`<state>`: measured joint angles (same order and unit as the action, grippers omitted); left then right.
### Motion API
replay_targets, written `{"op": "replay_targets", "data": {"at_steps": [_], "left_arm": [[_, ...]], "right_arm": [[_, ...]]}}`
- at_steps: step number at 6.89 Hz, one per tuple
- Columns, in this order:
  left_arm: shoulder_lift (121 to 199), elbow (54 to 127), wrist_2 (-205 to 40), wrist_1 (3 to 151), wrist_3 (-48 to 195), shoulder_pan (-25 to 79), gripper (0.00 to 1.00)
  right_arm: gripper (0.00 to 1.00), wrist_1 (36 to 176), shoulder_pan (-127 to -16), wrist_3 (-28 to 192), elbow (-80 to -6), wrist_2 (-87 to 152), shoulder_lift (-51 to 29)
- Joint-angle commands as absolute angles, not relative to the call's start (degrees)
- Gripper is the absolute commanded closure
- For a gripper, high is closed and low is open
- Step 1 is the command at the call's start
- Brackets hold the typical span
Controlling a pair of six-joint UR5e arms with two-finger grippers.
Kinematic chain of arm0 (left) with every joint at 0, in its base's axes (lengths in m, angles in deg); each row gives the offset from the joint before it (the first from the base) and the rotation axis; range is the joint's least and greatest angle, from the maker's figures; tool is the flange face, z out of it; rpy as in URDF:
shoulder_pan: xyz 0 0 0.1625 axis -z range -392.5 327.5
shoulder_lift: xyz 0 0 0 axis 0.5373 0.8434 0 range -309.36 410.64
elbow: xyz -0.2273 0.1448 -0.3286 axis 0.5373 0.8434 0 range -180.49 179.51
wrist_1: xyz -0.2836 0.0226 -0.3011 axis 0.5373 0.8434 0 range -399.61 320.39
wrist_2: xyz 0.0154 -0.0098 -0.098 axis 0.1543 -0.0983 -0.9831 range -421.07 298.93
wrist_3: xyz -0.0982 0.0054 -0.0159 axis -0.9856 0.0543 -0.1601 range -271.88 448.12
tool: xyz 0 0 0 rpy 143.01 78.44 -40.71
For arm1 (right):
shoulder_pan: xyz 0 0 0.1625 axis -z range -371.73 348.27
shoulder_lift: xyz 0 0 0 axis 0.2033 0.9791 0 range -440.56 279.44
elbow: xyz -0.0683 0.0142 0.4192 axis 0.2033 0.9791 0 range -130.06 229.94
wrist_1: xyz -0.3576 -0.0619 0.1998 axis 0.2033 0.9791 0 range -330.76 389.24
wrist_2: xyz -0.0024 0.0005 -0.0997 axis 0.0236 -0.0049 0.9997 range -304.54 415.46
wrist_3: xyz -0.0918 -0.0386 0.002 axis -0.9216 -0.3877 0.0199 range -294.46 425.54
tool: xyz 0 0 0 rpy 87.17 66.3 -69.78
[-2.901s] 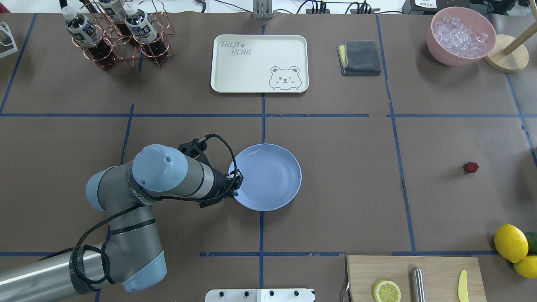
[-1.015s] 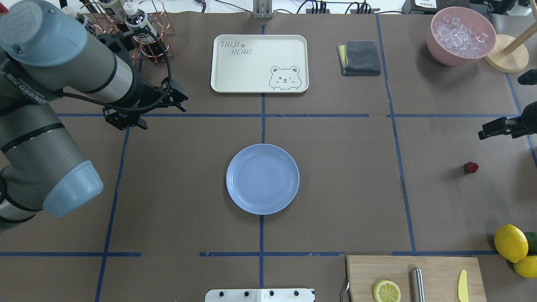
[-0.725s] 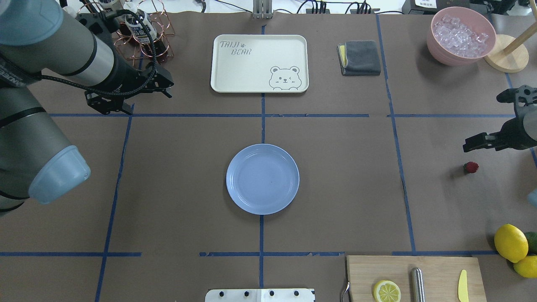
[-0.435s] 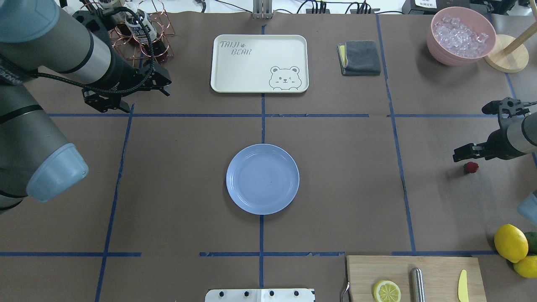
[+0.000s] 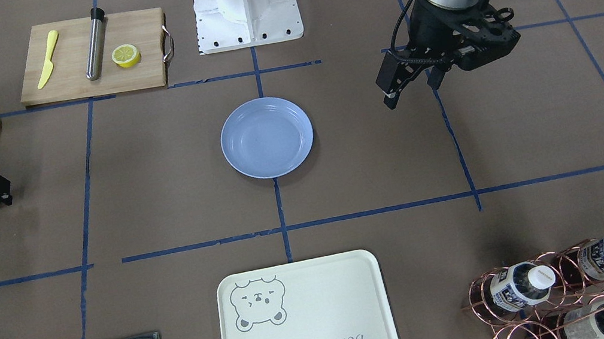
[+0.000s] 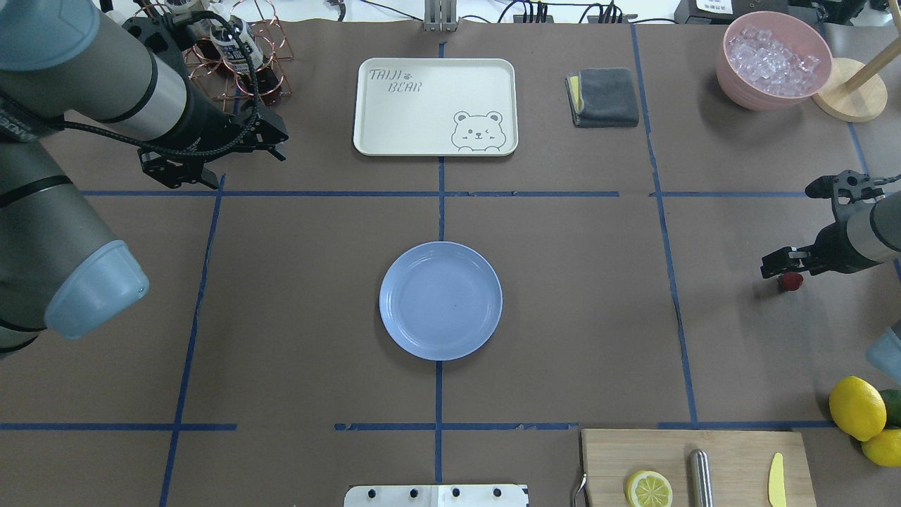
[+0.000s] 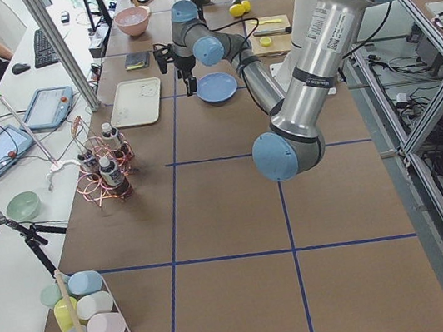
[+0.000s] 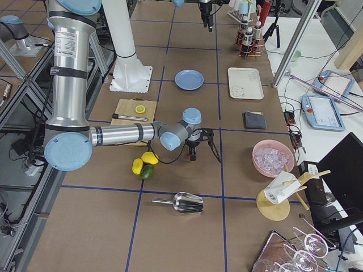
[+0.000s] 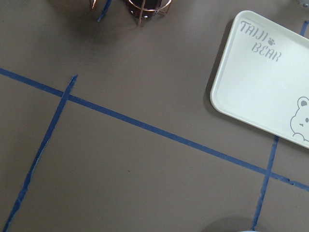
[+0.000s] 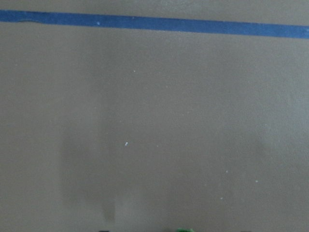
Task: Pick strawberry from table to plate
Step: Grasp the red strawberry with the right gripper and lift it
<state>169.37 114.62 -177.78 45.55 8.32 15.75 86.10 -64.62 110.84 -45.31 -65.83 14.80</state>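
Right gripper [image 6: 783, 269] is down low on the robot's right side of the worktop [image 6: 563, 317], jaws parted. The strawberry [image 6: 790, 282] sits on the brown paper right at the tips. The right wrist view catches only a scrap of green at its bottom edge. Whether a jaw touches the berry, can't tell.

Over to the plate [image 6: 440, 301]: dead centre, sitting on the middle tape line, well apart from the berry. The stretch between them is flat brown paper crossed by one blue tape line [image 6: 667, 282], so that's a wide lane.

Nearer the robot, two lemons [image 6: 857, 407] and an avocado [image 6: 892, 405] bunch at the overhead view's right edge. The cutting board [image 6: 739, 451] with a lemon half [image 6: 648, 488] lies along the robot's side. Both are well off that lane.

Left gripper [image 6: 246, 170] hangs above the worktop on the far left, jaws wide, on the robot's side of the copper bottle rack [image 5: 563, 286]. The tray reads "TAIJI BEAR" with a paw mark, and a winking bear face fills one corner. The bottle labels are too small to read.
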Motion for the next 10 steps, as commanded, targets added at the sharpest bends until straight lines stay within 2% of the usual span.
{"op": "replay_targets", "data": {"at_steps": [1,7,8,9,10], "left_arm": [[169.47,114.65,-177.79,45.64,8.32,15.75,0.0],[169.56,114.65,-178.14,45.64,8.32,15.75,0.0],[169.56,114.65,-178.14,45.64,8.32,15.75,0.0],[169.56,114.65,-178.14,45.64,8.32,15.75,0.0],[169.56,114.56,-178.14,45.73,8.32,15.75,0.0]], "right_arm": [[0.41,86.19,-64.29,110.8,-44.72,-65.91,14.8],[0.42,86.19,-63.85,110.71,-44.63,-66.0,15.15],[0.58,86.19,-63.85,110.71,-44.72,-66.0,15.07],[0.85,86.19,-63.85,110.71,-44.81,-66.0,14.98],[1.0,86.1,-63.94,110.71,-45.07,-66.0,14.8]]}}
